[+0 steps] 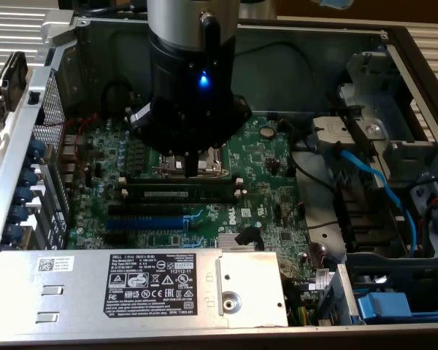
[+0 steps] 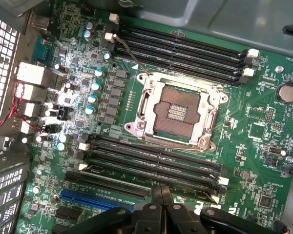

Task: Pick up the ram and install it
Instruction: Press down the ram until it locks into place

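The gripper (image 1: 192, 162) hangs low over the motherboard (image 1: 259, 171) inside the open computer case (image 1: 394, 51), its two black fingers (image 2: 162, 204) pressed together with nothing between them. In the exterior view its tip sits above the silver processor socket (image 1: 215, 164), just behind the near bank of long black memory slots (image 1: 182, 200). The ram (image 1: 181, 193), a narrow green stick with a pale label strip, stands seated in one of those near slots, level along its length, between the white latches at either end, and just in front of the gripper's tip without touching it. In the wrist view the closed fingers point down toward that same bank of slots (image 2: 151, 161), with the open processor socket (image 2: 178, 113) beyond it and a second bank of black slots (image 2: 180, 51) on the socket's far side. A blue expansion slot (image 1: 144, 222) lies on the near side of the memory slots. In front of the board sits a grey power supply (image 1: 131, 288) with a black label. Toward the exterior view's right, a blue cable (image 1: 383, 189) curves across the metal drive bay.
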Controlling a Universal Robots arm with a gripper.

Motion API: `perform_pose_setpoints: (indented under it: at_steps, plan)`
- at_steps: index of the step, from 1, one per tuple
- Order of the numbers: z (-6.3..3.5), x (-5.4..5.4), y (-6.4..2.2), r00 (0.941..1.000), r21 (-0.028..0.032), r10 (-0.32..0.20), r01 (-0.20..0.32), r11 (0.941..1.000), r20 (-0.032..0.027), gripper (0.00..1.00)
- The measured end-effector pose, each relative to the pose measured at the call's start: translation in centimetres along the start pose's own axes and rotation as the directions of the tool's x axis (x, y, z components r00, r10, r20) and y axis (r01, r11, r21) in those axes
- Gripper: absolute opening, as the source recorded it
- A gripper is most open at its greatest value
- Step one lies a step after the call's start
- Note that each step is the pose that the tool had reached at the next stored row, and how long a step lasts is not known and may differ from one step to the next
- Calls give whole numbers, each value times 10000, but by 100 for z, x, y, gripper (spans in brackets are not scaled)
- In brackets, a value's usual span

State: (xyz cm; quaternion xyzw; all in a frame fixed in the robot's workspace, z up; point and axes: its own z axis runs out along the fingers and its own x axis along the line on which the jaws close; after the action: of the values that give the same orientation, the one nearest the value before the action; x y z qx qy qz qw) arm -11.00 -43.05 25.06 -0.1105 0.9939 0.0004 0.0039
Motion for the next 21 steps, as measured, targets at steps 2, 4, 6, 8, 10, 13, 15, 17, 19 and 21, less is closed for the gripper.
perform_pose_setpoints:
  at_steps: [2,4,6,8,10,13,15,17,19,21]
  plan:
    - [0,0,0,10000,0,0,0,10000,0,11]
    - [0,0,0,10000,0,0,0,10000,0,11]
    - [0,0,0,10000,0,2,-2,10000,0,11]
    - [-1,0,-1,10000,-1,23,-23,10000,-10,11]
    - [-1,0,-1,10000,-1,95,-95,10000,-19,11]
    - [0,0,0,9995,-2,300,-300,9995,-23,11]
    - [0,0,0,9991,-1,432,-432,9991,-25,11]
    - [0,-1,0,9984,-1,559,-559,9984,-28,11]
    - [0,0,0,9976,0,689,-689,9976,-31,11]
    - [0,0,0,9966,0,820,-820,9966,-32,11]
